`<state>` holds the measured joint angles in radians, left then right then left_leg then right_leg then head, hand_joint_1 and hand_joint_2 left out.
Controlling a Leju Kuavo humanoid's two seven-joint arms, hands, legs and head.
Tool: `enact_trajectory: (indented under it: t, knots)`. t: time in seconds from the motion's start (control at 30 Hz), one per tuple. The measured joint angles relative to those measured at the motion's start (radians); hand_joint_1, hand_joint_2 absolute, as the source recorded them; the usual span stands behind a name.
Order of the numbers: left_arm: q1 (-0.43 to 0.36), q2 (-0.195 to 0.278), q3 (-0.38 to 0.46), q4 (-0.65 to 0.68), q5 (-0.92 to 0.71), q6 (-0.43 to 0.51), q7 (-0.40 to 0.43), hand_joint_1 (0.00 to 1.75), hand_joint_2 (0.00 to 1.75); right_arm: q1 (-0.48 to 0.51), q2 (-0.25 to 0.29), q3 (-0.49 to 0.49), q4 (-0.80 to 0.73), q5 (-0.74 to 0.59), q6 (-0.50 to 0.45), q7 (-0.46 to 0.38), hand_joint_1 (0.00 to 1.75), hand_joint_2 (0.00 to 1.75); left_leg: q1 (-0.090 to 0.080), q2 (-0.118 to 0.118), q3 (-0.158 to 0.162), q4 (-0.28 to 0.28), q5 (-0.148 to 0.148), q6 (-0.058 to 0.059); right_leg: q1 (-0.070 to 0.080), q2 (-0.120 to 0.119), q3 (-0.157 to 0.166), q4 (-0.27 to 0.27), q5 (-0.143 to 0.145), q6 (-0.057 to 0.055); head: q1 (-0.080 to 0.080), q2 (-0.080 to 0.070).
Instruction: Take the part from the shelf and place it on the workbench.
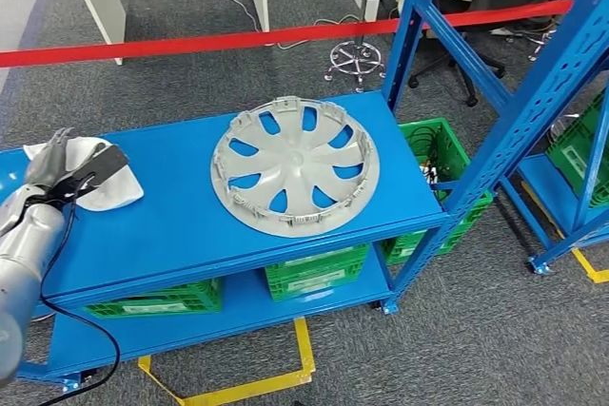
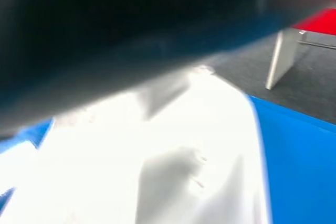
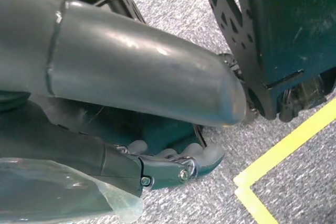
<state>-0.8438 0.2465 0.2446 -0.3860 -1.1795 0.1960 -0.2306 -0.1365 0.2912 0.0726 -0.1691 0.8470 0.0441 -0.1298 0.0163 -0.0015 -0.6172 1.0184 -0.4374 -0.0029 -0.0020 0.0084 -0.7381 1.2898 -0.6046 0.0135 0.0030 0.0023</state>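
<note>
Shelf (image 1: 180, 206): blue, top level bears the parts.
Wheel cover (image 1: 294, 166): lies flat mid-shelf, untouched.
White part (image 1: 115, 187): at shelf's left end.
Left hand (image 1: 53, 164): resting on white part; grip I cannot tell.
Right hand (image 3: 174, 163): hangs low, fingers curled, holding nothing.
Risk: thin part may slip if grasped loosely.

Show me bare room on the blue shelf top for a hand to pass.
Free: the blue shelf top between the white part under the left hand and the grey wheel cover; also the front strip along the edge. Crowded: right half, taken up by the wheel cover up to the upright post.
</note>
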Motion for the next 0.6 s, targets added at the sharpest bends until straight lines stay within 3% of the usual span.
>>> enact_trajectory:
  t: [0.03, 0.07, 0.13, 0.2, 0.3, 0.37, 0.4, 0.5, 0.53, 0.57, 0.6]
  knots:
    - [0.0, -0.005, -0.004, -0.002, 0.005, -0.005, -0.003, 0.0, 0.0, 0.0, 0.0, -0.001, 0.0, 0.0, 0.0, 0.0, 0.0, 0.0, -0.001, 0.0, 0.0, 0.0, 0.0, 0.001, 0.0, 0.0, -0.014, 0.025, 0.001, -0.001, 0.0, 0.0]
    - [0.0, -0.01, -0.01, -0.004, 0.01, -0.009, -0.007, 0.0, 0.0, 0.0, 0.0, -0.002, 0.0, 0.0, -0.001, 0.0, 0.0, 0.0, -0.002, -0.001, 0.001, 0.0, 0.0, 0.001, 0.0, 0.0, -0.01, 0.012, 0.021, -0.003, 0.0, 0.0]
    - [-0.001, -0.016, -0.02, -0.012, 0.016, -0.015, -0.012, 0.0, 0.0, 0.0, 0.0, -0.004, 0.0, 0.001, -0.001, 0.0, 0.0, 0.0, -0.004, -0.002, 0.001, 0.001, -0.001, 0.0, 0.0, 0.0, 0.045, -0.111, 0.091, -0.012, 0.0, 0.0]
    - [-0.001, -0.018, -0.026, -0.017, 0.02, -0.018, -0.016, 0.0, 0.0, 0.0, 0.0, -0.005, 0.0, 0.001, -0.001, 0.001, 0.0, 0.0, -0.008, -0.002, -0.001, 0.003, -0.002, -0.005, 0.001, 0.001, 0.105, -0.228, 0.129, -0.019, -0.001, 0.0]
    - [0.001, -0.02, -0.036, -0.019, 0.028, -0.028, -0.032, 0.0, 0.0, 0.0, 0.0, -0.007, 0.0, 0.001, -0.011, 0.005, 0.0, 0.0, -0.008, -0.002, -0.003, 0.0, 0.002, -0.02, 0.003, 0.003, 0.125, -0.262, 0.13, -0.024, -0.002, 0.0]
    - [0.003, -0.019, -0.042, -0.021, 0.033, -0.039, -0.052, 0.0, 0.0, 0.001, 0.0, -0.009, 0.0, 0.002, -0.025, 0.009, 0.0, 0.0, -0.006, -0.002, -0.008, 0.018, -0.016, -0.03, -0.001, 0.003, 0.128, -0.268, 0.135, -0.032, -0.003, 0.0]
    - [0.003, -0.016, -0.045, -0.022, 0.036, -0.048, -0.067, 0.0, 0.0, 0.001, 0.001, -0.01, 0.0, 0.003, -0.029, 0.012, 0.0, 0.0, -0.005, -0.002, -0.023, 0.056, -0.04, -0.035, -0.003, 0.003, 0.13, -0.27, 0.136, -0.036, -0.005, 0.0]
    - [0.011, -0.006, -0.06, -0.024, 0.047, -0.084, -0.122, 0.0, 0.0, 0.002, 0.001, -0.013, 0.0, 0.009, -0.032, 0.017, 0.0, 0.0, -0.004, -0.001, -0.104, 0.244, -0.129, -0.046, -0.004, 0.002, 0.132, -0.27, 0.135, -0.04, -0.006, 0.0]
    - [0.015, -0.003, -0.067, -0.024, 0.052, -0.096, -0.141, 0.0, 0.0, 0.002, 0.001, -0.014, 0.0, 0.011, -0.031, 0.018, 0.0, 0.0, -0.003, -0.001, -0.119, 0.279, -0.135, -0.048, -0.004, 0.002, 0.133, -0.27, 0.135, -0.04, -0.007, 0.0]
    - [0.018, 0.001, -0.075, -0.025, 0.058, -0.106, -0.16, 0.0, 0.0, 0.002, 0.001, -0.015, 0.0, 0.013, -0.03, 0.019, 0.0, 0.0, -0.003, -0.001, -0.117, 0.276, -0.122, -0.048, -0.004, 0.002, 0.133, -0.269, 0.135, -0.04, -0.007, 0.0]
    - [0.02, 0.006, -0.084, -0.028, 0.064, -0.117, -0.179, 0.0, 0.0, 0.002, 0.001, -0.015, 0.0, 0.015, -0.028, 0.019, 0.0, 0.0, -0.003, -0.001, -0.097, 0.234, -0.092, -0.047, -0.004, 0.002, 0.134, -0.268, 0.134, -0.04, -0.007, 0.0]
